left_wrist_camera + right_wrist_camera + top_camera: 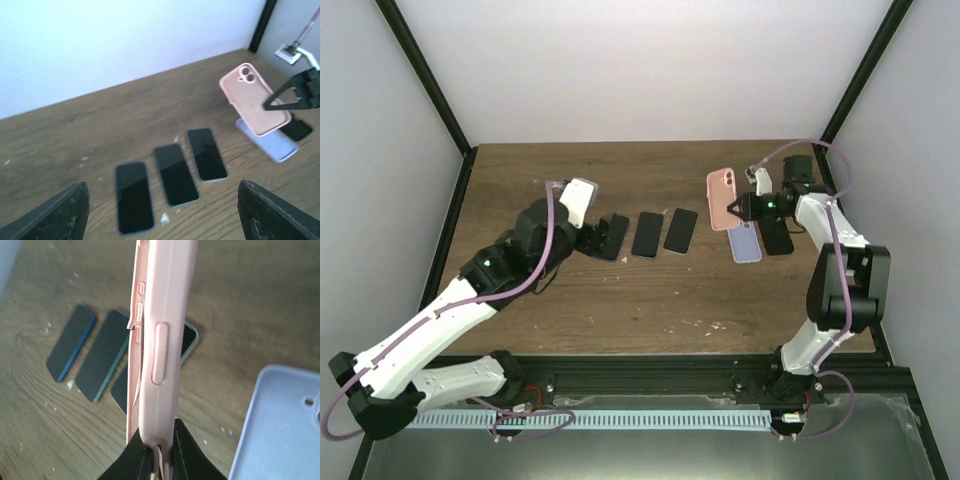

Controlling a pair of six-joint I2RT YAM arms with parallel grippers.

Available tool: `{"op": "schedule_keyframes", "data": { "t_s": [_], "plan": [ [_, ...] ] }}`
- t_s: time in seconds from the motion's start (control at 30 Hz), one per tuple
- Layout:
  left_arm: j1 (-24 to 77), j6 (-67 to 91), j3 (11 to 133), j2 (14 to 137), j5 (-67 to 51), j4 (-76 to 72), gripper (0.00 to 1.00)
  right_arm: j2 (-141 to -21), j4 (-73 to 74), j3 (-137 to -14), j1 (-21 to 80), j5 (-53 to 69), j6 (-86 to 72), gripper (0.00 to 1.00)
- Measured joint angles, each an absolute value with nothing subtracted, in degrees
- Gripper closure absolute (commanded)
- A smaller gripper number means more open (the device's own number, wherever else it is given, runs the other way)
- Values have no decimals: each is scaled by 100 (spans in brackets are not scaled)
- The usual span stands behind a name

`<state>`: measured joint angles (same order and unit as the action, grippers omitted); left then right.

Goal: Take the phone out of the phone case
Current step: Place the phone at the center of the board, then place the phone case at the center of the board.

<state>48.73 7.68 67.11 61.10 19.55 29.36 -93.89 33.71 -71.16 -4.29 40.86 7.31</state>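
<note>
Open wood runs along the back wall and across the near strip of the table (620, 300), the widest lanes for either arm. Mid-table, 3 phones (647, 234) lie flat side by side with only slim gaps between them, just ahead of the left gripper (592, 238), whose fingers are spread wide. A bare band separates the row from the right-hand cluster: a pink case (723, 198) pinched aloft on edge by the right gripper (742, 208), above a lavender case (747, 245), with a black slab (779, 240) just beside it.
</note>
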Motion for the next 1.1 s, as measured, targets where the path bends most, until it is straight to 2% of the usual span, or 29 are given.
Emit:
{"op": "schedule_keyframes", "data": {
  "t_s": [0.1, 0.33, 0.57, 0.8, 0.93, 1.1],
  "plan": [
    [4582, 777, 6528, 5935, 1920, 3210, 19, -10012, 3905, -7314, -386, 3964, 864, 96],
    [4047, 764, 4939, 5527, 1881, 3317, 18, -10921, 4724, -7835, -322, 3483, 1072, 97],
    [3822, 764, 4899, 5251, 1922, 3221, 19, -11096, 4823, -8066, -379, 2331, 1094, 99],
    [3822, 760, 4899, 5107, 1927, 3210, 19, -11093, 4842, -8149, -652, 1844, 1144, 99],
    [3822, 749, 4899, 5100, 1927, 3203, 19, -11006, 4869, -8197, -755, 1951, 1282, 98],
    [3822, 749, 4899, 5100, 1955, 3203, 19, -10726, 5105, -8184, -718, 2934, 1616, 96]
  ]
}}
